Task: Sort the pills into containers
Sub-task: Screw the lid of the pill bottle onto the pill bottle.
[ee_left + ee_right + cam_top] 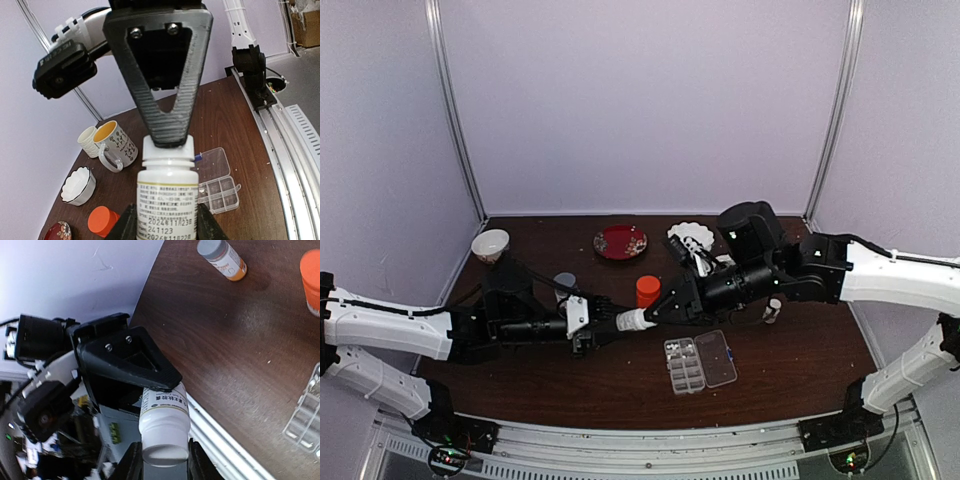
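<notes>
Clear pill box [685,367] lies open (two rows).

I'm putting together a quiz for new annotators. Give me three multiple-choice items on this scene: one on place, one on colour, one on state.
1. Where is the pill box?
A) nearer the arm bases than the held white bottle
B) against the back wall
C) stacked on a mug

2. What colour is the wide cap standing just behind that bottle?
A) blue
B) orange
C) green

3. What is the right tool doing?
A) hanging open
B) resting on the table
C) clamping the white bottle's lid

Answers:
1. A: in the top view the box lies toward the bases.
2. B: it is plainly orange.
3. C: it squeezes the lid from both sides.
</notes>
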